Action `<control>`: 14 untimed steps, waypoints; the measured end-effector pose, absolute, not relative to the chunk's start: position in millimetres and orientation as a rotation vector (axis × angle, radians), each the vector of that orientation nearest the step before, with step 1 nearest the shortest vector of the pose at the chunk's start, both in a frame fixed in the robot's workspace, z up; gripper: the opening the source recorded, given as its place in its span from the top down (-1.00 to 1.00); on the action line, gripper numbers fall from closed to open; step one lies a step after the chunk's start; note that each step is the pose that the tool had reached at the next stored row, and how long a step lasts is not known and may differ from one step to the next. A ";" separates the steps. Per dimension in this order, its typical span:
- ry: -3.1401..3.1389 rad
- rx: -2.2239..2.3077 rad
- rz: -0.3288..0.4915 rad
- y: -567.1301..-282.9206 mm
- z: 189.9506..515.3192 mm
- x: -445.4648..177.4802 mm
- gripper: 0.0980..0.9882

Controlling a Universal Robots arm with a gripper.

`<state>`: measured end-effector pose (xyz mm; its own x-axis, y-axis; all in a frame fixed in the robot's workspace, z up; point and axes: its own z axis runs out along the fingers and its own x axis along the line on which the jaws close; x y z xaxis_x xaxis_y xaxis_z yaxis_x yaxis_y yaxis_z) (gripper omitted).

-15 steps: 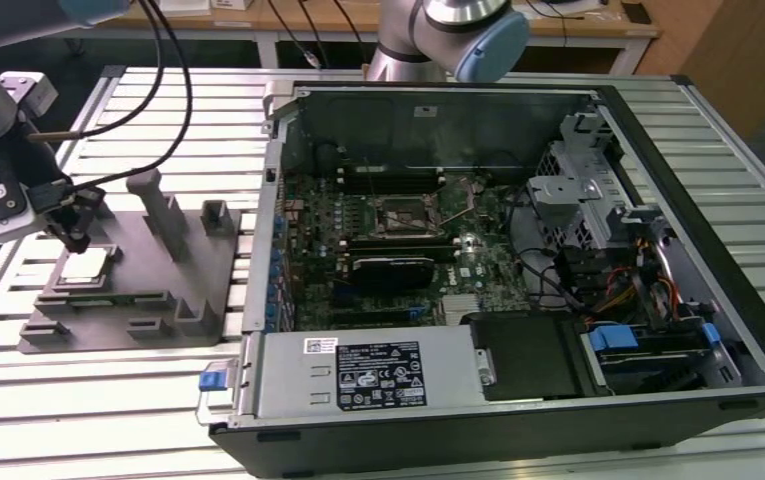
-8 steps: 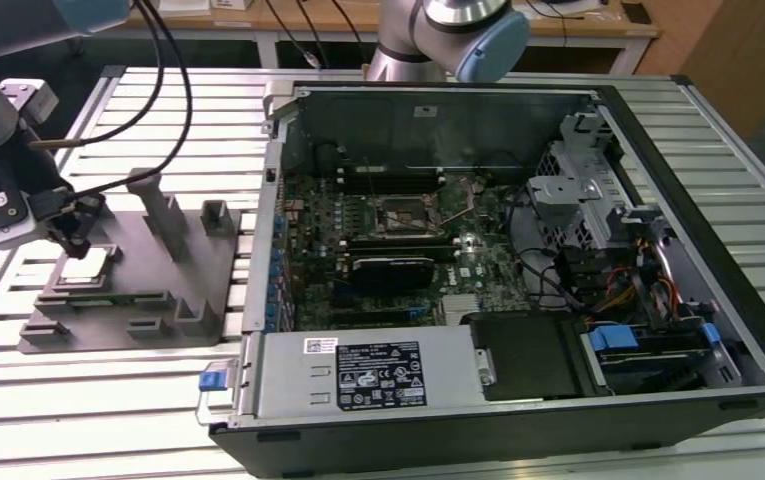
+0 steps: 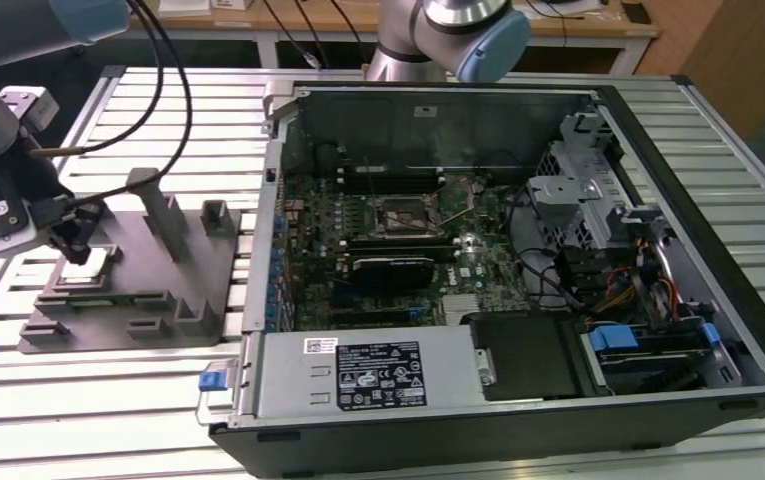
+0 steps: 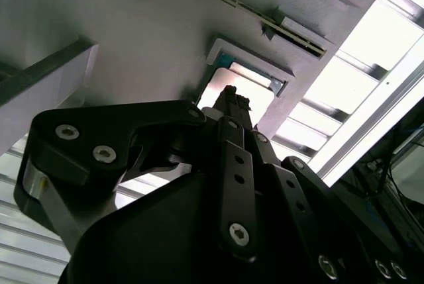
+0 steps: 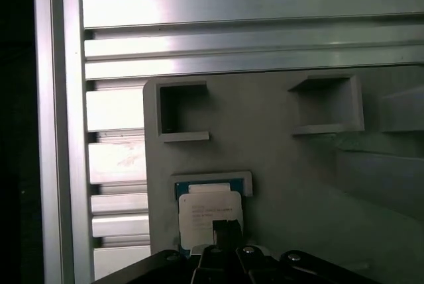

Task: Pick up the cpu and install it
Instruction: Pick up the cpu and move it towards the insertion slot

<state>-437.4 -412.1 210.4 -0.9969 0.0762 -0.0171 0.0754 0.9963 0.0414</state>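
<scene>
The cpu [image 5: 205, 208] is a small flat square with a pale silver metal top. A thin blue-green border shows along one side of it in the first wrist view. Several lines of fine dark print run across the metal, too small to read. It lies flat in a shallow raised-rim pocket [image 5: 246, 179] at one edge of the grey block [image 3: 155, 290]. The block sits on the slatted table [image 3: 129, 400], near the table's edge at the exterior view's left and just beside the open case [image 3: 702, 230]. The gripper [image 5: 226, 226] hangs directly over the cpu, with its dark tip above the chip's middle. I cannot tell whether it touches the metal, but the gripper is shut and holds nothing. In the second wrist view the same tip points into the pocket, with the cpu's pale surface showing just past it. On the case, a black-and-white label [image 3: 382, 375] covers part of the grey cover along the near side, and a small white sticker [image 3: 322, 345] sits just beside it. The writing on both is too fine to make out.
</scene>
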 end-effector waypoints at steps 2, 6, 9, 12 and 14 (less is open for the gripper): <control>3.120 0.119 0.063 -412.8 209.0 -437.7 0.98; 3.120 0.118 0.063 -413.2 205.7 -438.7 0.98; 3.120 0.118 0.063 -413.1 202.8 -440.0 0.98; 3.121 0.118 0.062 -413.1 199.9 -441.2 0.98; 3.121 0.119 0.062 -413.1 198.1 -442.2 0.98</control>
